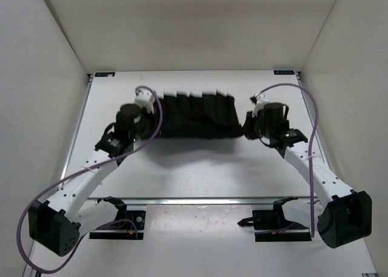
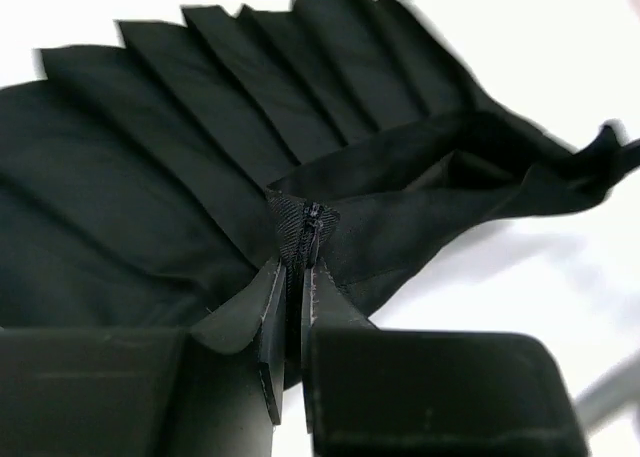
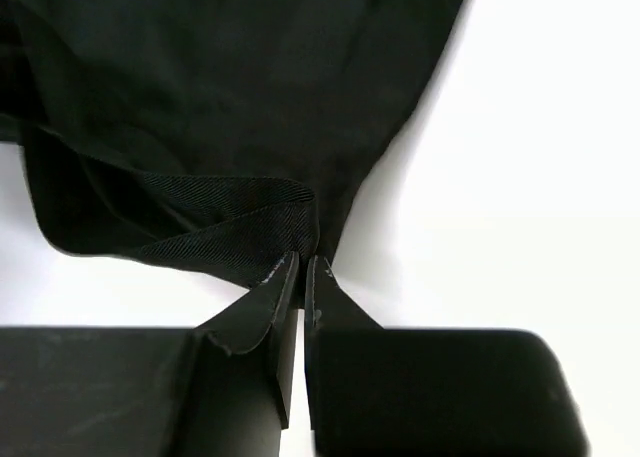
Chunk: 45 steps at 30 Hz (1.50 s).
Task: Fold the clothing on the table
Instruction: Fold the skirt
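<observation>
Our left pincer [image 2: 300,267] and right pincer [image 3: 303,265] each clamp tight on 1 end of the skirt [image 1: 197,116], stretched mid-surface [image 1: 200,174]. We move both ends level, together, so the fold lands straight.

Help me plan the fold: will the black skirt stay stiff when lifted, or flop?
Probably floppy: the skirt drapes and creases between the left end effector and right end effector pinching its ends. Likely light, since thin fingertip pinches hold it. The pleats may splay when it moves.
</observation>
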Available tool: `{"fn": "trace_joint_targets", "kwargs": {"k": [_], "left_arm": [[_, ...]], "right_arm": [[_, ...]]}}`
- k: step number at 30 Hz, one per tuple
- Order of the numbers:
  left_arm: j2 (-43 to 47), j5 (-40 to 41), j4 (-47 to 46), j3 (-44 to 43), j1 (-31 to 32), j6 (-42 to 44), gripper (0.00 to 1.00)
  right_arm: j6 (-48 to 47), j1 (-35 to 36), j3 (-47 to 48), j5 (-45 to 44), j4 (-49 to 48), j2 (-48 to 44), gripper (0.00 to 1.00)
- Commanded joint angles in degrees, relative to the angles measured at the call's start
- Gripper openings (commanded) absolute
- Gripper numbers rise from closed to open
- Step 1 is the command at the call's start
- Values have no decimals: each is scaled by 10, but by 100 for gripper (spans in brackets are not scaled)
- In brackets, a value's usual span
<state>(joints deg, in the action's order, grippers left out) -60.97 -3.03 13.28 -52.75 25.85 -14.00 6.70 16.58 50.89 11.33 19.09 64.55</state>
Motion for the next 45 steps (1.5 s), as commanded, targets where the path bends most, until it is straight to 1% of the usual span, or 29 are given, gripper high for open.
{"fn": "trace_joint_targets", "kwargs": {"k": [1,3,4,5,7,9,12,15,19,21,25,29,30,31,32,33,34,35,36,37,38,39,40,41,43,44,45], "left_arm": [[70,54,53,76,32,-25,0],[108,51,58,114,15,-54,0],[111,51,67,120,-8,-74,0],[104,53,64,126,-13,-81,0],[80,58,67,128,-37,-84,0],[37,58,73,129,-42,-91,0],[-5,42,70,136,-66,-117,0],[-42,50,76,137,-72,-123,0],[-66,64,89,136,-75,-132,0],[-67,79,93,152,-74,-134,0],[-58,83,91,178,-91,-151,0],[-66,60,90,197,-105,-155,0],[-77,52,94,192,-103,-154,5],[-82,51,94,189,-102,-152,11],[-87,47,96,185,-101,-145,31],[-92,41,97,178,-101,-145,43],[-93,34,95,167,-101,-139,50],[-94,34,98,161,-99,-135,62],[-102,33,104,146,-100,-133,76],[-102,35,118,138,-96,-124,84],[-103,41,133,118,-94,-113,96],[-98,50,147,104,-94,-112,99],[-91,50,148,93,-99,-105,99],[-86,46,149,85,-102,-98,99],[-68,46,161,58,-114,-94,98],[-68,47,173,50,-118,-89,98],[-61,55,187,36,-113,-83,96]], "right_arm": [[53,46,-31,-20,-29,-60,0],[59,58,-30,-9,-41,-51,0],[63,51,-27,-4,-50,-33,0],[61,45,-15,17,-59,-5,0],[43,30,10,60,-66,49,0],[28,27,39,71,-72,120,0],[6,30,98,97,-61,202,0],[-1,26,116,117,-54,265,0],[15,16,88,139,-77,292,0],[13,6,75,149,-85,298,0],[3,-5,85,158,-78,326,0],[-2,-4,100,166,-65,354,0],[-12,-1,105,165,-62,357,0],[-9,0,105,167,-50,363,1],[-13,-6,112,165,-36,367,1],[-16,-7,114,163,-33,372,11],[-18,-8,118,164,-19,368,25],[-18,-12,125,166,-10,362,31],[-13,-18,126,169,-8,351,43],[-8,-25,125,175,-6,344,50],[-2,-25,121,171,-4,328,54],[1,-34,120,171,-3,309,70],[1,-37,117,164,2,301,76],[0,-37,116,157,9,278,78],[-8,-38,107,111,29,251,86],[-13,-37,104,103,41,231,88],[-14,-40,93,92,49,217,94]]}}
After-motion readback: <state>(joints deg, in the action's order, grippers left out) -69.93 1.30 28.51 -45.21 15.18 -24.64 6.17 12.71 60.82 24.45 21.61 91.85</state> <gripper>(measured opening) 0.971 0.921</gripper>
